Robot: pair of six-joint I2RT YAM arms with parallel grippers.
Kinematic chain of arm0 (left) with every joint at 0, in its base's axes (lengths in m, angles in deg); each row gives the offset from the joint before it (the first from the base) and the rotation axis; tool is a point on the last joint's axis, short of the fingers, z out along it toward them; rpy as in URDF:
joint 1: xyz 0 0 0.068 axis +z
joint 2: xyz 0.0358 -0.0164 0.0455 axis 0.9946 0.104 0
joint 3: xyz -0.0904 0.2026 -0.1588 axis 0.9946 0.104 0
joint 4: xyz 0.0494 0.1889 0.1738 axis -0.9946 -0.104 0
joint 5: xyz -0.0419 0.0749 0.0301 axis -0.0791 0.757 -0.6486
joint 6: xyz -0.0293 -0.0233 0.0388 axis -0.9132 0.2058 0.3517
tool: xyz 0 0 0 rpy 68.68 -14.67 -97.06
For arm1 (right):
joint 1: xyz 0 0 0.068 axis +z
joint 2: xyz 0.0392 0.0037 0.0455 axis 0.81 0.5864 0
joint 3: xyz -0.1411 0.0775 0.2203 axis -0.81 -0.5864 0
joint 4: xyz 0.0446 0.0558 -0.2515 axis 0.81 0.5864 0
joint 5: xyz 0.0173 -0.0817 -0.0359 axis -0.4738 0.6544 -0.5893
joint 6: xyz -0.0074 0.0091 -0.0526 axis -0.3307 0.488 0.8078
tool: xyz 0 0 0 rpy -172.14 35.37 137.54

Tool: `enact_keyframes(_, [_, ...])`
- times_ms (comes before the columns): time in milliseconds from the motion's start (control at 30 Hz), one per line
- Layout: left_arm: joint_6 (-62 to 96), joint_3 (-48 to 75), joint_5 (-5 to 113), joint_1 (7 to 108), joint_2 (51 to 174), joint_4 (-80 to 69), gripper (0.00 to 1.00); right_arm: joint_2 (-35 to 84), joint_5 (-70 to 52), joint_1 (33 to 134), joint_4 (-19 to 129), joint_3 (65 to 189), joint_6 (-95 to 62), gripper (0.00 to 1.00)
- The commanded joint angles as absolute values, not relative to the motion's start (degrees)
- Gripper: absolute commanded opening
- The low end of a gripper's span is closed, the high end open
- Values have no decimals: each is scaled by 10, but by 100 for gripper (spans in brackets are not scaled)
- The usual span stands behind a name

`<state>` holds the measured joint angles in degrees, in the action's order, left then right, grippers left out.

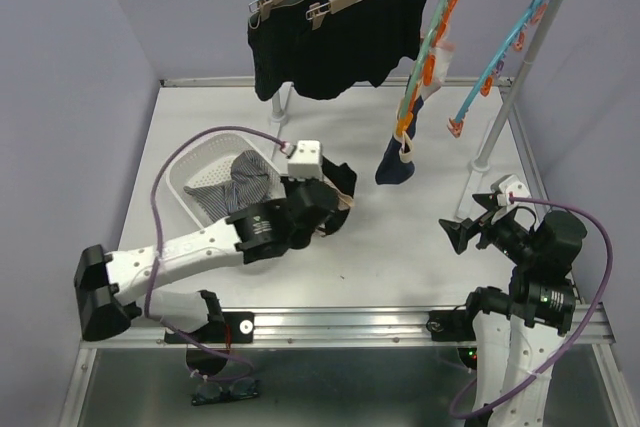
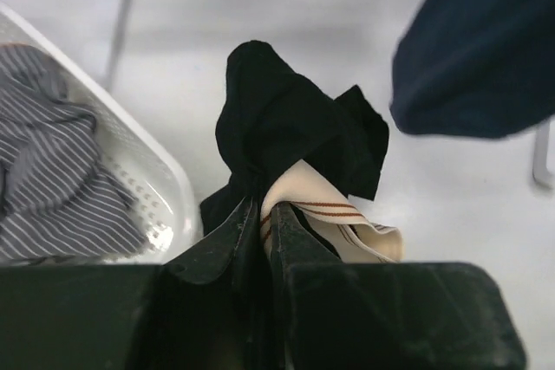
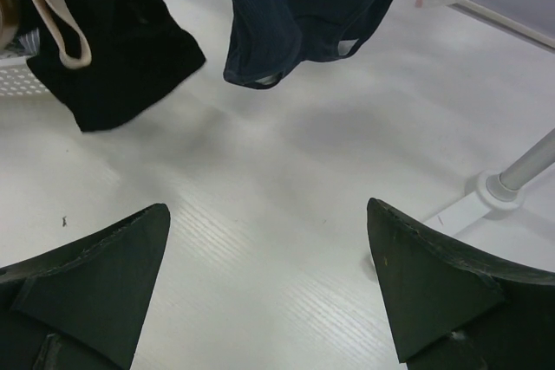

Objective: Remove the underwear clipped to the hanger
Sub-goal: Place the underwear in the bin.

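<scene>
Left gripper (image 2: 264, 207) clamping black piece (image 2: 286, 127); basket (image 2: 130, 140) left of jaws holding striped piece (image 2: 52, 179). Right gripper (image 3: 269, 244) gaping, empty; navy piece (image 3: 295, 6), shorts (image 1: 330, 42) hanging ahead.

Even light — soft shadows (blurred foreground)

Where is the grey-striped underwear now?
Top view: the striped piece lies in the basket, left of centre, beside the left gripper, whose jaws pinch a black piece.
</scene>
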<state>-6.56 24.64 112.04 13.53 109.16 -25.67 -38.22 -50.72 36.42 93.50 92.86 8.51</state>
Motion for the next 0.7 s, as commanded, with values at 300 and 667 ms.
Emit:
enact_keyframes(300, [141, 275, 1087, 448, 927, -156, 0, -377, -502, 355, 908, 926, 79, 100])
enact_keyframes(667, [81, 349, 862, 646, 987, -127, 0, -373, -503, 348, 908, 927, 79, 100])
